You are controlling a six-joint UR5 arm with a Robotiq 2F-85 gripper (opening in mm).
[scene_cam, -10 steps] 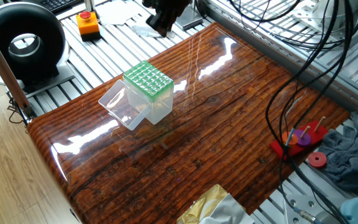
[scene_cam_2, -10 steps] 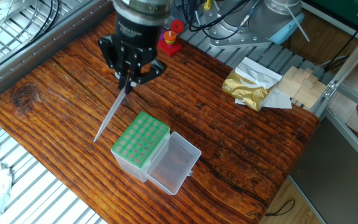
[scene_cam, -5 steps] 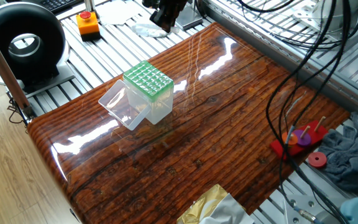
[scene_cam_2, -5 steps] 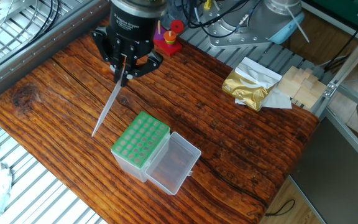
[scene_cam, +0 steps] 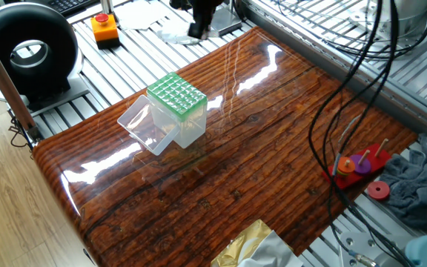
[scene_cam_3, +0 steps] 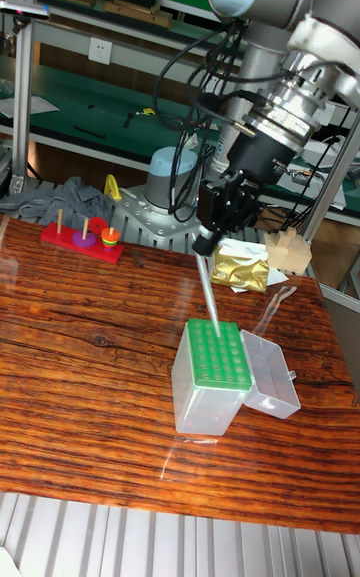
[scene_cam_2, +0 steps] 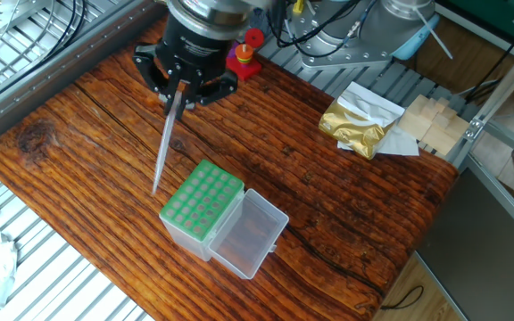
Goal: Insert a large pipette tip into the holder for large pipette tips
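While the black two-finger end effector (scene_cam_2: 179, 83) hangs above the far part of the surface (scene_cam_2: 328, 196), its fingers are closed on the wide upper end of the slim, translucent whitish large pipette tip (scene_cam_2: 165, 143) — seen in the other fixed view and the tall fixed view (scene_cam_3: 209, 287). The tip slants downward from the end effector (scene_cam_3: 211, 229), point lowest, clear of the wood. In the tall fixed view its point appears over the green grid; in the other fixed view it sits just left of the grid's edge, so I cannot tell whether it is directly above a hole.

Holder for large pipette tips — small clear plastic box with green grid top (scene_cam_2: 201, 204) — stands upright near the middle of the glossy brown wood-grain surface, its clear hinged lid (scene_cam_2: 248, 234) folded open beside it. Same box in one fixed view (scene_cam: 176, 100) and the tall fixed view (scene_cam_3: 214, 369).

Farther out: a red base with coloured rings on pegs (scene_cam: 358, 167) near one surface edge, crumpled gold foil (scene_cam_2: 357, 122) near the same edge, and an orange box with a red button (scene_cam: 105, 28) off the surface.
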